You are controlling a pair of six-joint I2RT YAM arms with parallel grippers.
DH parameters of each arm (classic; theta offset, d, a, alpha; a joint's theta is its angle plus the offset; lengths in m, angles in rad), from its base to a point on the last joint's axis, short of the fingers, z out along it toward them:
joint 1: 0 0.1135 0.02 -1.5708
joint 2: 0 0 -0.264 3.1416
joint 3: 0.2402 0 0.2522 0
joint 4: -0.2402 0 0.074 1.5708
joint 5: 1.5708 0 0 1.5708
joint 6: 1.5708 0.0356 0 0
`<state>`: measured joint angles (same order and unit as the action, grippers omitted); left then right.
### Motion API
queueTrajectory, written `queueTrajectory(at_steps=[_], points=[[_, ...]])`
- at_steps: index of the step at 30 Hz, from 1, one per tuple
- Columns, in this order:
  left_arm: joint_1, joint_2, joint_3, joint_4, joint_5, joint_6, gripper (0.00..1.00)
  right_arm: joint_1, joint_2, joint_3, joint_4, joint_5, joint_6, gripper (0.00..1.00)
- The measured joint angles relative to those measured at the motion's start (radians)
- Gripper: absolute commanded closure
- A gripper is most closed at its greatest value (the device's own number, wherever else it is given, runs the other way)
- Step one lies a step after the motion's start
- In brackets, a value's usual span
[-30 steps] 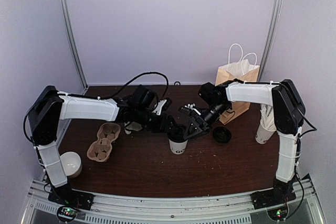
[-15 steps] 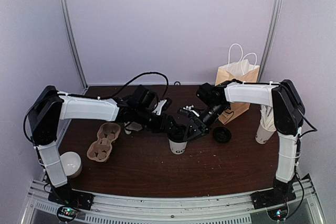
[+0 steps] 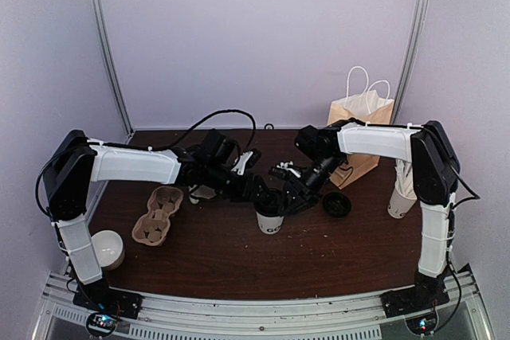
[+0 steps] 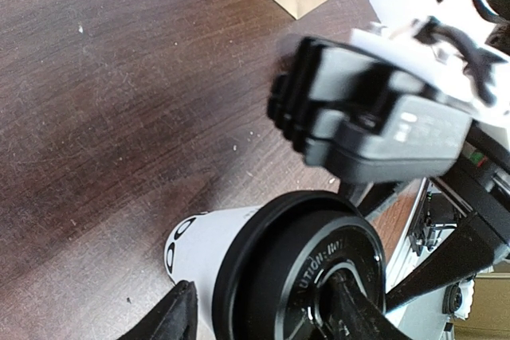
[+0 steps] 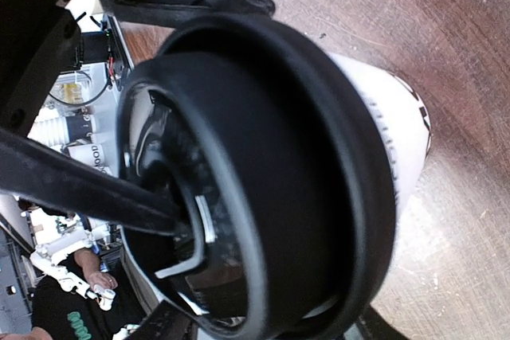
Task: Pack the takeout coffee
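The takeout coffee [image 3: 270, 223], a white paper cup with dark letters and a black lid [image 3: 269, 204], stands upright mid-table between both arms. In the left wrist view the cup [image 4: 195, 244] sits in my left gripper [image 4: 259, 308]: one finger [image 4: 171, 316] is against its white side, the other [image 4: 351, 308] rests in the lid's centre recess. My left gripper [image 3: 261, 194] reaches it from the left. My right gripper [image 3: 289, 197] comes from the right. In its own view the lid [image 5: 319, 181] fills the frame and its fingers [image 5: 163, 326] straddle the rim, jaws open.
A loose black lid [image 3: 336, 204] lies right of the cup. A brown paper bag [image 3: 360, 129] with white handles stands behind it. A cardboard cup carrier [image 3: 158, 215] lies at the left, a white bowl [image 3: 107, 248] near the left arm's base, a white cup of straws [image 3: 402, 189] at far right.
My right gripper has stayed at the cup's lid, and its jaws have narrowed. The left gripper and the cup have stayed where they were.
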<state>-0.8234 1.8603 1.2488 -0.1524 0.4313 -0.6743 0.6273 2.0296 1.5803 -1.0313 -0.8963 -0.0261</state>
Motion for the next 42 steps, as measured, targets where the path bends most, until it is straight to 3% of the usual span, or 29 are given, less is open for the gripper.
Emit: queueTrajectory(at_steps=[11, 21, 23, 28, 30, 34, 42], points=[[0.006, -0.040, 0.024, -0.090, -0.035, 0.069, 0.17, -0.029, -0.002, 0.097, -0.055, -0.006, -0.131, 0.26], [0.005, -0.131, 0.167, -0.233, -0.139, 0.212, 0.10, -0.049, -0.093, 0.183, -0.110, 0.130, -0.238, 0.23], [0.005, -0.180, 0.168, -0.278, -0.200, 0.269, 0.03, -0.042, -0.113, 0.198, -0.116, 0.183, -0.273, 0.22], [0.005, -0.381, 0.104, -0.276, -0.419, 0.385, 0.02, 0.003, -0.180, 0.221, -0.112, 0.301, -0.379, 0.17], [0.006, -0.478, 0.043, -0.240, -0.550, 0.390, 0.02, 0.032, -0.194, 0.237, -0.109, 0.331, -0.430, 0.09], [0.056, -0.601, -0.083, -0.177, -0.751, 0.378, 0.02, 0.103, -0.193, 0.247, -0.093, 0.395, -0.523, 0.08], [0.087, -0.623, -0.105, -0.191, -0.859, 0.439, 0.02, 0.209, -0.103, 0.324, -0.097, 0.529, -0.621, 0.07]])
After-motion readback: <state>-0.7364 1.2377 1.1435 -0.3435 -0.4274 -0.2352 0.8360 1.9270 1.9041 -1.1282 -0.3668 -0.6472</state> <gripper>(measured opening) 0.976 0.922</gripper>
